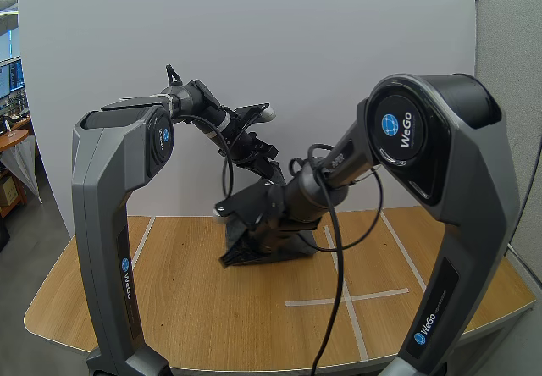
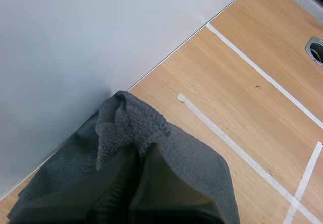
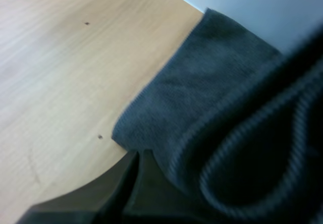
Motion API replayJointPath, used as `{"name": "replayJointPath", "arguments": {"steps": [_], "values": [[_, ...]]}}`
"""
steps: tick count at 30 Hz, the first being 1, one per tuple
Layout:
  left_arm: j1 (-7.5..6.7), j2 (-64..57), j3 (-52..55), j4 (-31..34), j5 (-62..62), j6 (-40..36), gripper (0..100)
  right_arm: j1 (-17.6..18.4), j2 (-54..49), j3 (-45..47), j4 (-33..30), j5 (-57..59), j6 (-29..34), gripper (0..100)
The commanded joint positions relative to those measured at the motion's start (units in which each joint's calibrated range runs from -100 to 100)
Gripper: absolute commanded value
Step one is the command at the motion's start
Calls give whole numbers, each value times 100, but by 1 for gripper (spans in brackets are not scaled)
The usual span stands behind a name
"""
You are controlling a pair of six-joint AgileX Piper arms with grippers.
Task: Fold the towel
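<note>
Our left gripper [image 2: 143,158] and right gripper [image 3: 137,163] are each clamped on an edge of the grey towel [image 2: 197,158], bunched at the far middle of the table [image 2: 242,108]; we risk a corner slipping if they pull apart.

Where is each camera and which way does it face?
High view: above and behind the bases, facing down over the table; both arms show.
Left wrist view: on the left arm, facing down at the towel pinched in the left end effector.
Right wrist view: on the right arm, facing the towel's edge past the right end effector.
Both wrist views share towel and table.
</note>
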Motion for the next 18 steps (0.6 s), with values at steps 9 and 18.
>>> {"name": "replayJointPath", "arguments": {"steps": [9,18], "values": [[-11,-79,-72,78,19,-143,0,101,1277,-1009,-84,-445,-52,0],[28,-79,-86,104,19,-143,0,101,1576,-1022,-137,268,-52,0]]}}
